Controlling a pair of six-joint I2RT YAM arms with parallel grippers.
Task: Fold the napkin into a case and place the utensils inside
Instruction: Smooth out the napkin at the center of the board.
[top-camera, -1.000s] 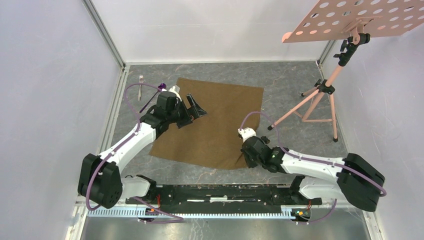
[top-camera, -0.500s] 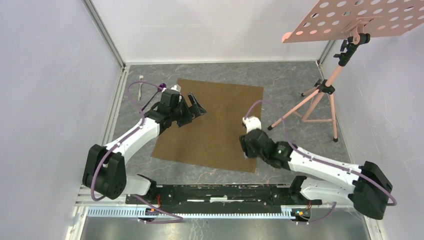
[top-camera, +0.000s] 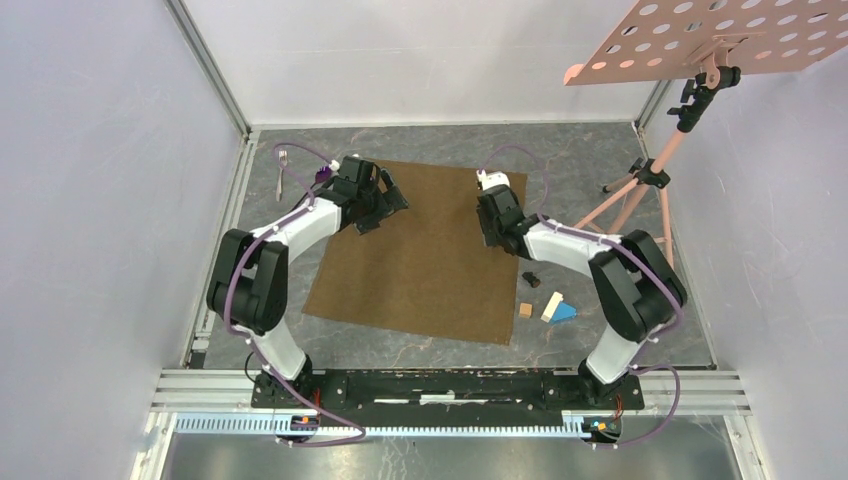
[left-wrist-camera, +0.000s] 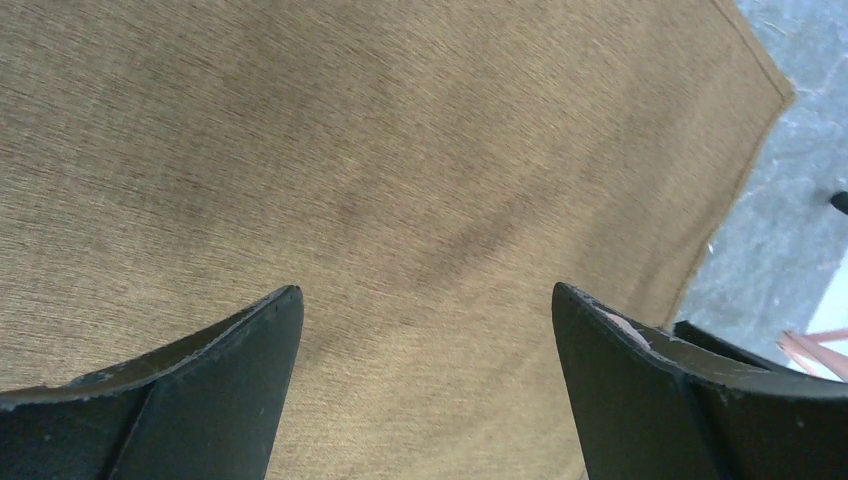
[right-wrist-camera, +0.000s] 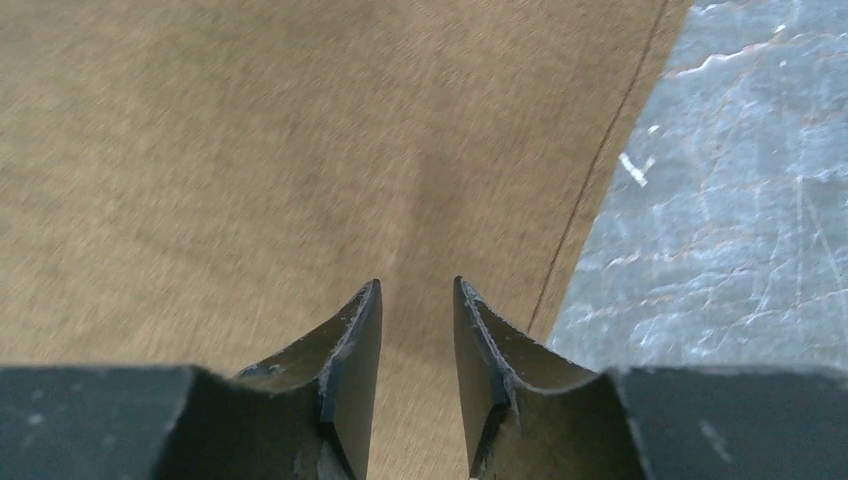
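Left pincer (left-wrist-camera: 425, 300) wide, right pincer (right-wrist-camera: 415, 290) narrow, both empty above the flat brown cloth napkin (top-camera: 420, 260): we should pinch its far corners evenly.

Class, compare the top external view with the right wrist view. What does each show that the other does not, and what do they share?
Only the top external view shows the fork, the spoon, the small blocks, the pink stand, the left claw and the whole napkin lying flat. Only the right wrist view shows the right claw up close, its fingers a narrow gap apart with nothing between them. Both show the brown napkin, one of its edges and the grey table.
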